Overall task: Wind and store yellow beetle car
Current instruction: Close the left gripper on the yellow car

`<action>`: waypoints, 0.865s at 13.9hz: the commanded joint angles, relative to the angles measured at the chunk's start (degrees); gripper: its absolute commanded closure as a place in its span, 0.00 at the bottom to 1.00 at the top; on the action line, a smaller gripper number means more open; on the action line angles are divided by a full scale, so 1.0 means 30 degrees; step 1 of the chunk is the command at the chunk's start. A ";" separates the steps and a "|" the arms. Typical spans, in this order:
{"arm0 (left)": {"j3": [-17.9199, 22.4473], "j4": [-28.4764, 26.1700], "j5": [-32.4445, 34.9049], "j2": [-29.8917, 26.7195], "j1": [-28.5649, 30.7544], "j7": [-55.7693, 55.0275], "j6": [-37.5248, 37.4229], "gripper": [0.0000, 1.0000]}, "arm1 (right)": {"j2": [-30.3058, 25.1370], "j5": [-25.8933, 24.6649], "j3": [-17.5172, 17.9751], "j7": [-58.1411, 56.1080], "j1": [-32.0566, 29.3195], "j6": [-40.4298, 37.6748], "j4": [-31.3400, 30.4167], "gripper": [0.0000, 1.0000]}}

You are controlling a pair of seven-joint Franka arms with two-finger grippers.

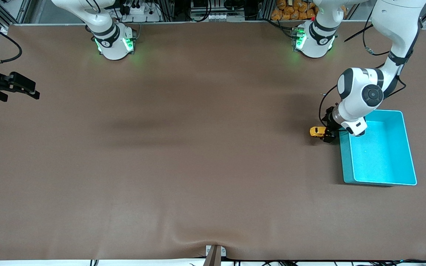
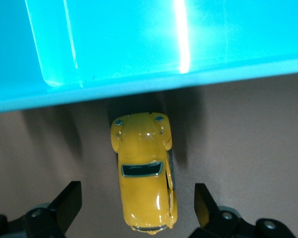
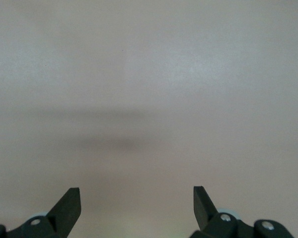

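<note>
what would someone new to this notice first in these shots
Most striking is the teal bin at the left arm's end of the table, bright against the brown table. Just outside its wall sits the tiny yellow beetle car, on the table, with the left tool open and its fingers either side of the car, not touching. The right tool waits, open, over the right arm's end.

A: Table [image 1: 183, 166]?
B: Brown mat over the whole top, w/ a small ripple at the edge nearest the front camera.
A: What's on it?
B: Teal bin [image 1: 409, 151] toward the left arm's end, and a yellow car [image 1: 317, 131] just beside the bin's wall (wheels down on the mat, nose toward the bin, not touching it).
</note>
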 commanded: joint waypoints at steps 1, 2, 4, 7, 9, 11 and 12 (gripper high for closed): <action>0.0032 0.0038 0.0508 0.0249 -0.0047 -0.0149 0.0606 0.42 | -0.0503 -0.0269 -0.0409 0.0281 0.0547 0.0236 -0.0514 0.00; 0.0062 0.0038 0.0508 0.0308 -0.0076 -0.0178 0.0638 0.85 | -0.0503 -0.0269 -0.0438 0.0281 0.0547 0.0236 -0.0485 0.00; 0.0062 0.0067 0.0508 0.0425 -0.0077 -0.0383 0.0638 1.00 | -0.0358 -0.0269 -0.0409 0.0281 0.0519 0.0265 -0.0427 0.00; 0.0062 0.0096 0.0944 -0.0069 -0.0194 -0.0383 0.0609 1.00 | -0.0298 -0.0269 -0.0409 0.0194 0.0460 0.0265 -0.0426 0.00; -0.0258 0.0503 0.1416 -0.1325 -0.0397 -0.0383 -0.0089 1.00 | -0.0298 -0.0298 -0.0409 0.0048 0.0343 0.0236 -0.0368 0.00; -0.1077 0.1613 0.1475 -0.2295 -0.0516 -0.0121 -0.2106 1.00 | -0.0298 -0.0356 -0.0438 -0.0012 0.0342 0.0207 -0.0310 0.00; -0.1313 0.2461 0.1475 -0.2618 -0.0516 0.0141 -0.3044 1.00 | -0.0298 -0.0560 -0.0438 -0.0012 0.0313 0.0207 -0.0251 0.00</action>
